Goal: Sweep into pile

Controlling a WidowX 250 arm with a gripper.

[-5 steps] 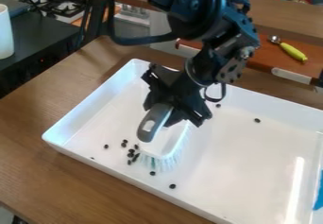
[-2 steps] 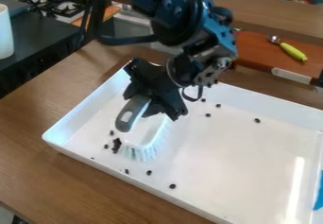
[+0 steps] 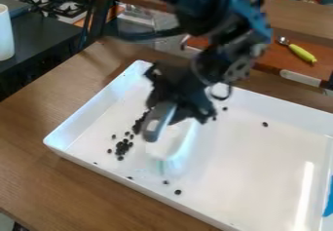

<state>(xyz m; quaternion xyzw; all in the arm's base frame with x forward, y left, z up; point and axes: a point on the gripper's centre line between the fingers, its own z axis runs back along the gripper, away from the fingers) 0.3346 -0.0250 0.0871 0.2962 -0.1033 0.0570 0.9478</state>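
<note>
Blur over the white tray [image 3: 94, 109], with edges cropping it and its surroundings.
Above the tray, the arm [image 3: 201, 10] is smeared and cut off by the top edge; the gripper [image 3: 177, 101], gripping the brush [image 3: 173, 147], is blurred too and covers the handle's upper end and some tray floor. The brush's bristles run together. The dark bits [image 3: 122, 149] in the tray are too small to identify. The tray's right end, a blue thing [image 3: 329, 198] there and a white cylinder [image 3: 5, 35] left of the tray are cropped.
</note>
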